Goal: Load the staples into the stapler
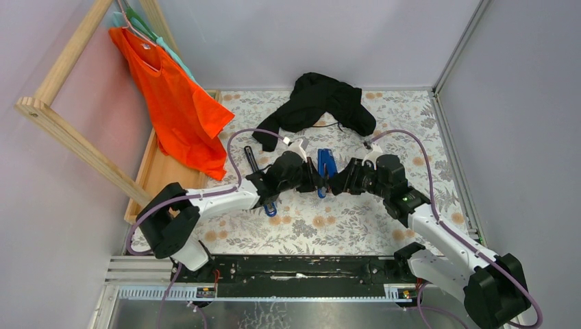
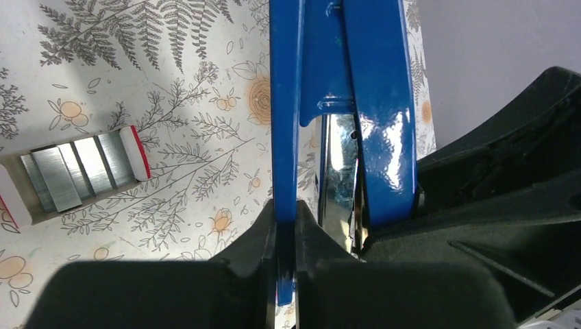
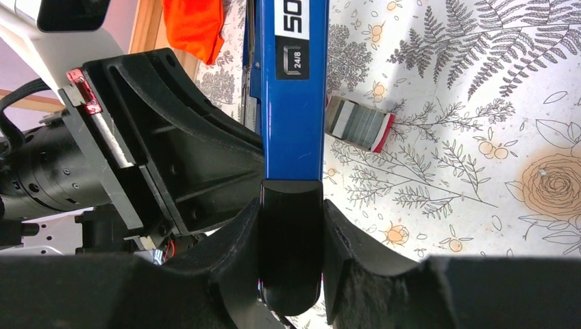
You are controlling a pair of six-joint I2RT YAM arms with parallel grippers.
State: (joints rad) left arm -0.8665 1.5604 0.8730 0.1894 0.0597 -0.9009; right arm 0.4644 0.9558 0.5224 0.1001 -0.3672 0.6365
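On the far left, a wooden rack (image 1: 68, 130) leaned by the wall with an orange shirt (image 1: 178, 110) hanging from it. The shirt's hem fell over a wooden tray (image 1: 154, 175) at the edge of the floral tablecloth (image 1: 329, 226). Under your left arm lay a blue loop handle (image 1: 270, 209); I could not tell what it belonged to.

Your left gripper (image 2: 286, 212) had its fingers drawn narrow, pinching a thin blue plate of the stapler (image 1: 326, 164) edge-on. The staples (image 2: 75, 171) lay on the cloth just to the left of that plate, apart from it. The white-and-red box was slid open and the silver strips showed in their tray. From above, your two wrists hid them.

At the back centre, a black garment (image 1: 318, 103) lay crumpled behind the stapler.

Your right gripper (image 3: 291, 199) was clamped on the black end of the stapler's blue top. On that top you could read "24/8" in a small black window. Above it were large black characters, "50" or "SO", cut off by the frame. In that view the left gripper's black body crowded the left side, and the staples peeked out to the right of the blue arm.
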